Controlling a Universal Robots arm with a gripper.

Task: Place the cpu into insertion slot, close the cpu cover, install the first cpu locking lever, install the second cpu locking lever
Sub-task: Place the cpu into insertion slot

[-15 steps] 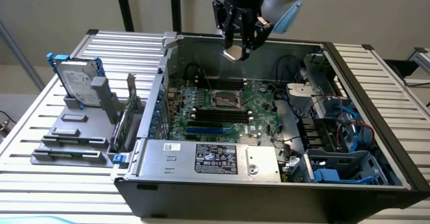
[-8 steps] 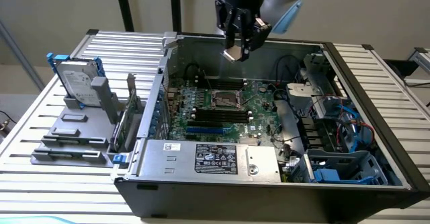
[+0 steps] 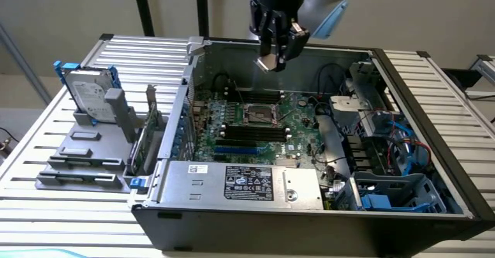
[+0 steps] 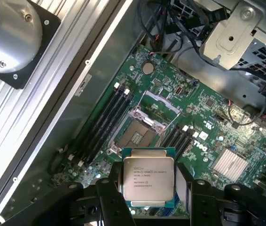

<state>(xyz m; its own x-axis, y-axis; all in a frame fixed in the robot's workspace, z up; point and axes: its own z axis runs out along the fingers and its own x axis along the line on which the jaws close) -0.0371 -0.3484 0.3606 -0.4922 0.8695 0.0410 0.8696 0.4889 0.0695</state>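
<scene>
My gripper point(image 3: 276, 56) hangs above the open computer case, shut on the cpu point(image 3: 265, 64), a small flat silvery square. In the wrist view the cpu point(image 4: 148, 177) shows its metal face with printed text, pinched at two opposite edges between my black fingers point(image 4: 108, 197). The insertion slot point(image 3: 261, 115) lies below on the green board, its dark centre bare point(image 4: 136, 135). The cpu cover point(image 4: 162, 101), a thin silvery frame, is swung open off the slot's far side. The cpu is well above the slot and apart from it.
Black memory slots point(image 3: 251, 134) flank the socket. A grey labelled power-supply box point(image 3: 240, 182) fills the case's near side. Cables and a blue drive cage point(image 3: 390, 197) crowd the exterior view's right. A hard drive point(image 3: 89, 95) stands in a grey holder outside the case on the exterior view's left.
</scene>
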